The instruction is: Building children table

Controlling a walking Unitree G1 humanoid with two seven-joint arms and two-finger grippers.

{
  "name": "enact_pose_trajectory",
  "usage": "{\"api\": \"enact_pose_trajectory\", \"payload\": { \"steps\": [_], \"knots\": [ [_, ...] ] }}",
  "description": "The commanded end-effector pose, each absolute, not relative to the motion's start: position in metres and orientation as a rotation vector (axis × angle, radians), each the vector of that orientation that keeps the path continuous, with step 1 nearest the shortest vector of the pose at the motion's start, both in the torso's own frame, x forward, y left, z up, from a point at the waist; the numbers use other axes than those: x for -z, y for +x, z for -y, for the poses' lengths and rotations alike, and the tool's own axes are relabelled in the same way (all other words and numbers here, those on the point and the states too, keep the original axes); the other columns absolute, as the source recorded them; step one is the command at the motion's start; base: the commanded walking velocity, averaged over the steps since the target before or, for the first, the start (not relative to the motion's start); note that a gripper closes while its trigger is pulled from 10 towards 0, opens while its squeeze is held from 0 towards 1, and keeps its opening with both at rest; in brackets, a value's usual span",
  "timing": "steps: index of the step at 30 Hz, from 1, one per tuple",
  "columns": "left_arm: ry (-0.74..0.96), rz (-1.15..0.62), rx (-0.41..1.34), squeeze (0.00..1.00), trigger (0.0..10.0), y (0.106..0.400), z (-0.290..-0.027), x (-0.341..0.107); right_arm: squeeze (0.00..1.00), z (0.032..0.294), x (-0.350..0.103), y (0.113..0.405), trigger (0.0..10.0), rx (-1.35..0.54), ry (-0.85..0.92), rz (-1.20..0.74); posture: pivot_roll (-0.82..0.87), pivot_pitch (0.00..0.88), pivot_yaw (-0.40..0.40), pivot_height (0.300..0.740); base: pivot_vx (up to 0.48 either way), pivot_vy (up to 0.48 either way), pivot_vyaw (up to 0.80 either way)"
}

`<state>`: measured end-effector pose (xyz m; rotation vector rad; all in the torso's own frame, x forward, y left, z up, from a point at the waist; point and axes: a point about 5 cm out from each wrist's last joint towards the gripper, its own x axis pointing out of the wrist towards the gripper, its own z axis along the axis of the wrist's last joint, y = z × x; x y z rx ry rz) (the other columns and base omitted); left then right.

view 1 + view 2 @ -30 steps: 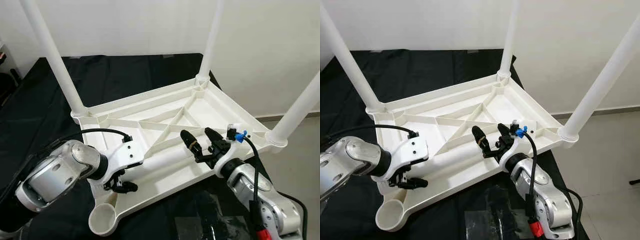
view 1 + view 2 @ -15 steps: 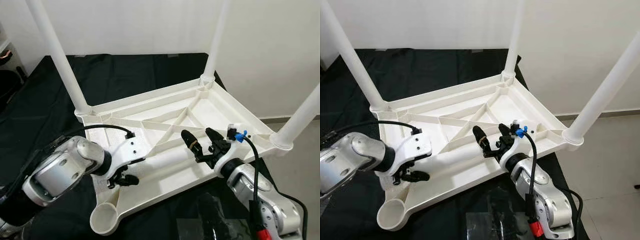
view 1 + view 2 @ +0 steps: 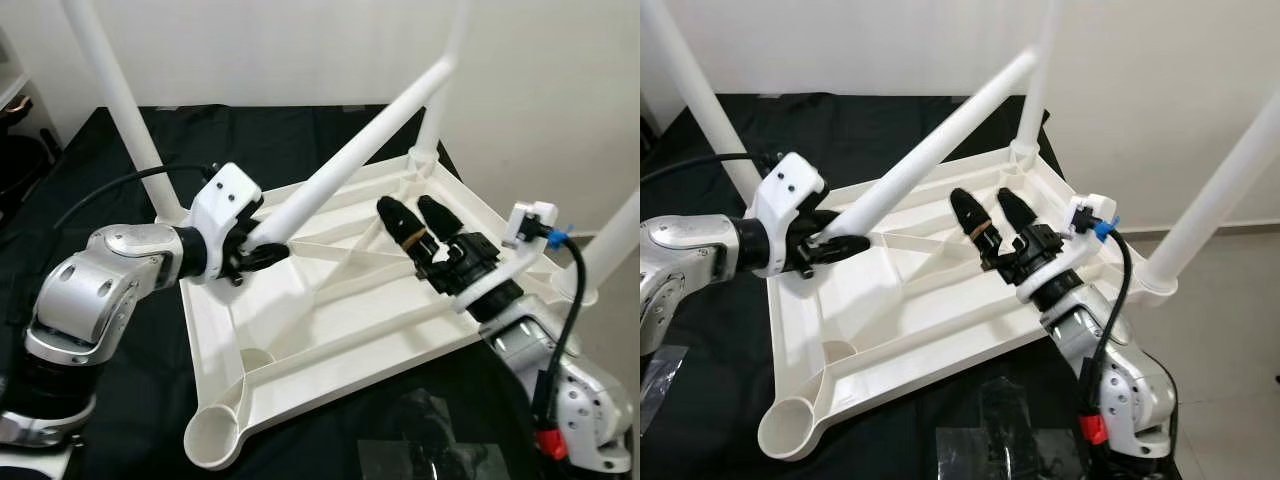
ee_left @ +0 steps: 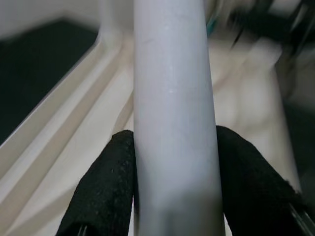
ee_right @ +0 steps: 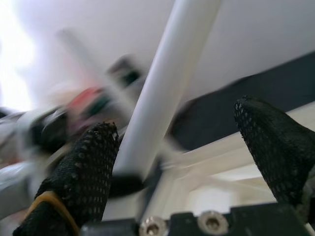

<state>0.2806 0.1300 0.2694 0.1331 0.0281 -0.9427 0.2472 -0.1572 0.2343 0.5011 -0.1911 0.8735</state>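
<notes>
Fourth-leg step: long white plastic tube leg (image 3: 340, 165) is clamped between left gripper (image 3: 262, 253) jaws; right gripper (image 3: 415, 222) spread wide, empty. Next, seating needed in open round corner socket (image 3: 208, 440) of upturned white plastic tabletop (image 3: 330, 325).

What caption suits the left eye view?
Left gripper lifts the loose white table leg above the upturned tabletop; right gripper open nearby.
</notes>
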Motion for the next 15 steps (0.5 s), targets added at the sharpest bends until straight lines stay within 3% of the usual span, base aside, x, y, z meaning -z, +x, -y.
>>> {"api": "enact_pose_trajectory", "payload": {
  "steps": [1, 2, 3, 7, 8, 9, 10, 11, 12, 13, 15],
  "knots": [
    [0.077, 0.043, 1.057, 0.00, 0.0, 0.269, -0.127, -0.275, 0.60, 0.161, -0.240, 0.237, 10.0, -1.003, 0.540, 0.222, -0.03, 0.061, -0.024, 0.740, 0.000, 0.000, 0.00],
    [0.077, 0.043, 1.057, 0.00, 0.0, 0.269, -0.127, -0.275, 0.60, 0.161, -0.240, 0.237, 10.0, -1.003, 0.540, 0.222, -0.03, 0.061, -0.024, 0.740, 0.000, 0.000, 0.00],
    [0.015, 0.064, 1.144, 0.00, 1.9, 0.262, -0.123, -0.274, 1.00, 0.163, -0.243, 0.231, 10.0, -1.111, 0.553, 0.227, -0.03, 0.049, -0.026, 0.740, 0.000, 0.000, 0.00],
    [-0.129, 0.125, 1.310, 0.00, 2.0, 0.248, -0.116, -0.275, 1.00, 0.168, -0.248, 0.225, 10.0, -1.255, 0.541, 0.221, -0.03, 0.046, -0.025, 0.740, 0.000, 0.000, 0.00],
    [-0.197, 0.159, 1.372, 0.00, 3.2, 0.242, -0.114, -0.278, 1.00, 0.171, -0.249, 0.226, 10.0, -1.283, 0.532, 0.221, -0.03, 0.045, -0.024, 0.740, 0.000, 0.000, 0.00],
    [-0.197, 0.159, 1.372, 0.00, 3.2, 0.242, -0.114, -0.278, 1.00, 0.171, -0.249, 0.226, 10.0, -1.283, 0.532, 0.221, -0.03, 0.045, -0.024, 0.740, 0.000, 0.000, 0.00],
    [-0.238, 0.184, 1.421, 0.00, 4.7, 0.238, -0.114, -0.280, 1.00, 0.174, -0.250, 0.228, 10.0, -1.287, 0.520, 0.223, -0.03, 0.041, -0.025, 0.740, 0.000, 0.000, 0.00],
    [-0.238, 0.184, 1.421, 0.00, 4.7, 0.238, -0.114, -0.280, 1.00, 0.174, -0.250, 0.228, 10.0, -1.287, 0.520, 0.223, -0.03, 0.041, -0.025, 0.740, 0.000, 0.000, 0.00],
    [-0.258, 0.198, 1.446, 0.00, 10.0, 0.236, -0.114, -0.281, 1.00, 0.176, -0.251, 0.230, 10.0, -1.286, 0.514, 0.226, -0.03, 0.041, -0.025, 0.740, 0.000, 0.000, 0.00],
    [-0.257, 0.192, 1.507, 0.00, 10.0, 0.229, -0.114, -0.279, 0.80, 0.178, -0.254, 0.230, 10.0, -1.320, 0.506, 0.226, -0.03, 0.041, -0.023, 0.740, 0.000, 0.000, 0.00],
    [-0.253, 0.185, 1.524, 0.00, 10.0, 0.228, -0.114, -0.278, 0.80, 0.178, -0.255, 0.229, 10.0, -1.340, 0.507, 0.223, -0.03, 0.041, -0.023, 0.740, 0.000, 0.000, 0.00]
  ]
}}
